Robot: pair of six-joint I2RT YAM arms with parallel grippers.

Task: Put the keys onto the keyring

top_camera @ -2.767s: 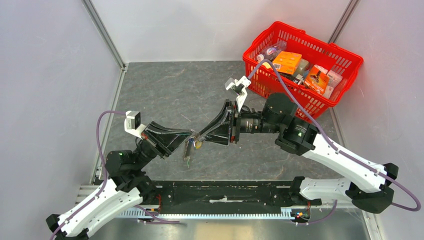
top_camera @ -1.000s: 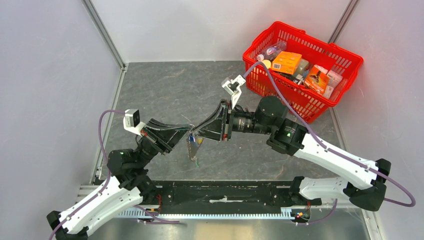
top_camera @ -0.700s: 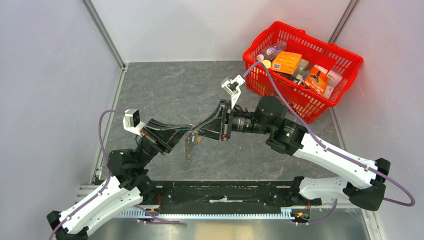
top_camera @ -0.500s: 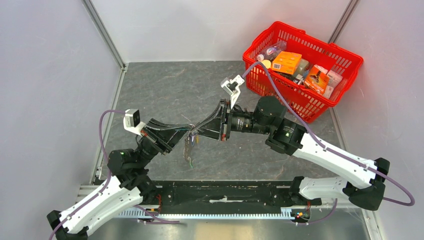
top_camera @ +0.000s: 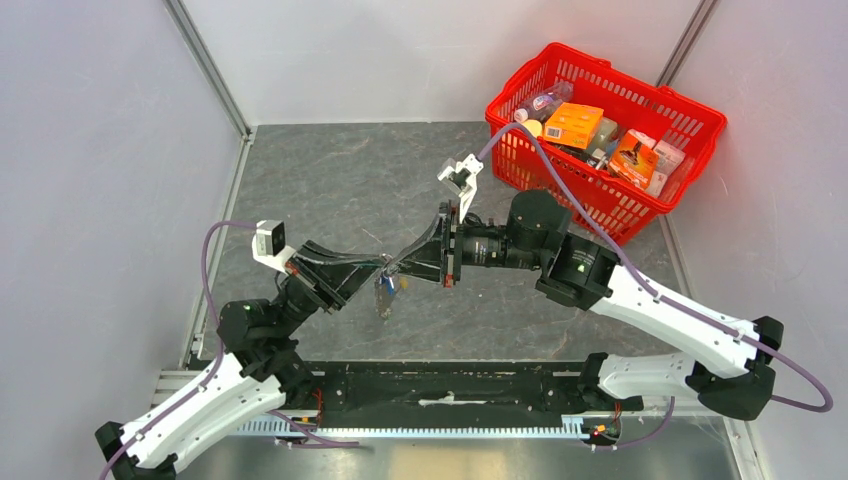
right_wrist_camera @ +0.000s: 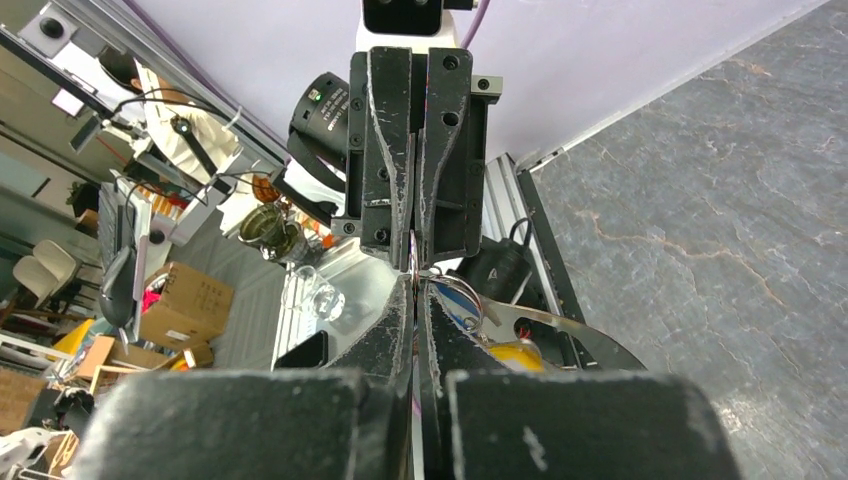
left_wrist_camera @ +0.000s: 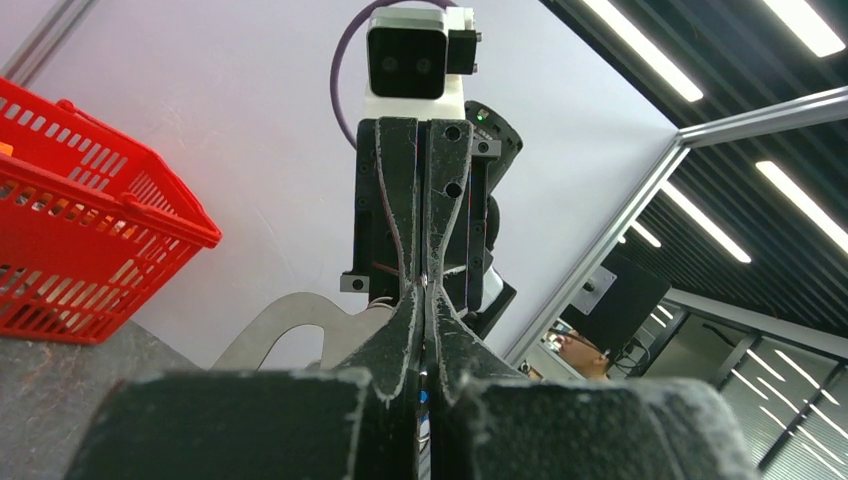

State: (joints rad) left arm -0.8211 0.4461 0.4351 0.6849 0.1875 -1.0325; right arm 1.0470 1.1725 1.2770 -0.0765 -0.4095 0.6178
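Both arms are meeting tip to tip in mid-air over the near middle of the table [top_camera: 330, 180]. The left gripper [top_camera: 372, 266] is coming in from the left and the right gripper [top_camera: 400, 266] from the right. Both pincers are clenched, jaws pressed flat together. The keyring [top_camera: 384, 298] is dangling just below where they touch, clear of the table, with a blue-headed key [top_camera: 388, 285] showing in the bunch.

In the right wrist view the small metal ring [right_wrist_camera: 457, 293] is poking out right at that gripper's tips, so the right one looks to be pinching it. What the left one is nipping is too small to tell.

I'm reading this as a handover: the keyring being passed from the left gripper to the right. The next move is calling for the right pincer to hold steady while the left lets go and draws back. The red basket [top_camera: 690, 110] at the far right isn't involved.
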